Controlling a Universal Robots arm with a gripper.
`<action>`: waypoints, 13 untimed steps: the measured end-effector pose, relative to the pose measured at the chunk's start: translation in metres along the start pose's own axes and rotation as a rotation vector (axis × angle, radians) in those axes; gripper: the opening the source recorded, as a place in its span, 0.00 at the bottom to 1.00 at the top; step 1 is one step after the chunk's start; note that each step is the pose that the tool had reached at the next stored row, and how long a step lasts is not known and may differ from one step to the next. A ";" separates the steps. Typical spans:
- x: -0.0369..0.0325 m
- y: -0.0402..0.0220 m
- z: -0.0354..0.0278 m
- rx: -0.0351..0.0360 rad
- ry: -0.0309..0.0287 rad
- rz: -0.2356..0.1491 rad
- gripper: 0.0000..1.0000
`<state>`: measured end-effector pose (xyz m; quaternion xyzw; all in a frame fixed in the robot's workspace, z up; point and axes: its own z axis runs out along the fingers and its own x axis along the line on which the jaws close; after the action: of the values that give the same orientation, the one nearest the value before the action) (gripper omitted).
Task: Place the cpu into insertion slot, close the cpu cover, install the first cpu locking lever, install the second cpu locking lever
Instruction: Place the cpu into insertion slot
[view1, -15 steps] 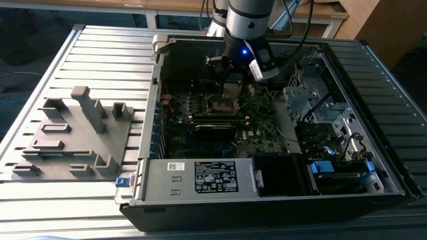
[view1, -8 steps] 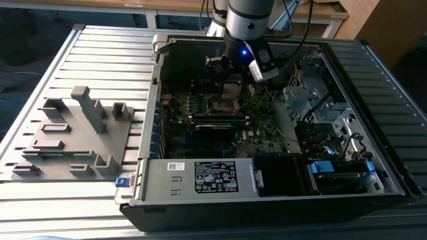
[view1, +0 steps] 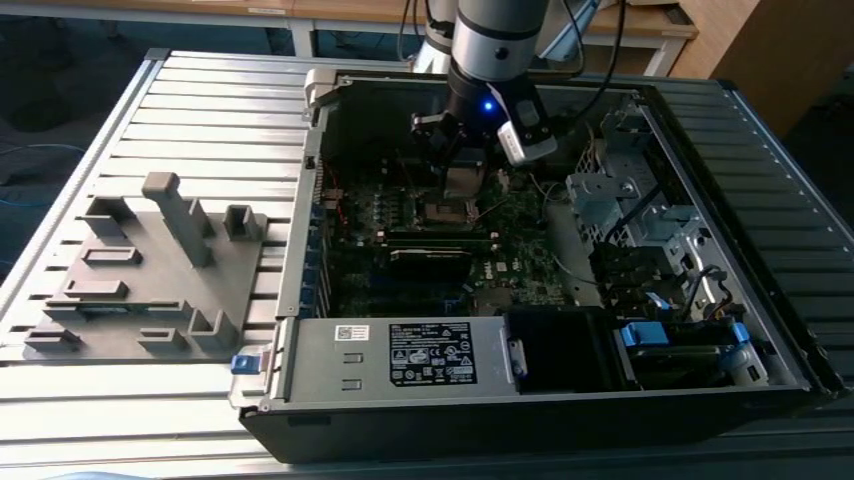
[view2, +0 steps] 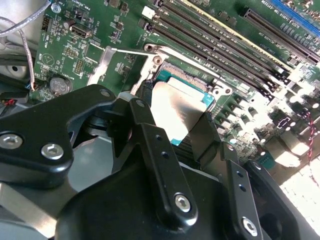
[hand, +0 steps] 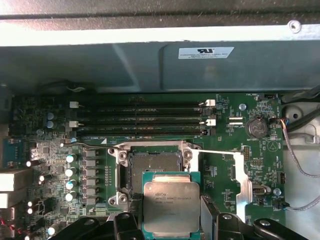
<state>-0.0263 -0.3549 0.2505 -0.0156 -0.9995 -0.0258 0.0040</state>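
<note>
1. One cpu (hand: 171, 205), pinched at its edges between the gripper's (hand: 171, 225) two fingers (hand: 129, 225), jaws closed to its width.
2. One insertion slot (hand: 154, 167), uncovered, just beside the cpu.
3. Apparently four memory slots (hand: 150, 120) near it.

cpu (hand: 171, 200) in end effector (hand: 171, 219), near insertion slot (hand: 153, 169) | insertion slot on motherboard (hand: 222, 136) | motherboard inside computer case (view1: 467, 425)

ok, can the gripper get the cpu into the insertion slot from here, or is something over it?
Probably yes. The gripper holds the cpu close by the insertion slot, whose dark centre lies bare in the first wrist view, with nothing over it.
</note>
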 end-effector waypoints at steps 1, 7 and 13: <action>0.0000 0.0000 0.0001 0.0002 0.0001 0.000 0.54; 0.0000 0.0000 0.0004 0.0001 0.0000 0.000 0.54; 0.0000 0.0000 0.0007 -0.0001 -0.0001 0.000 0.54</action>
<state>-0.0263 -0.3549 0.2498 -0.0156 -0.9995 -0.0259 0.0040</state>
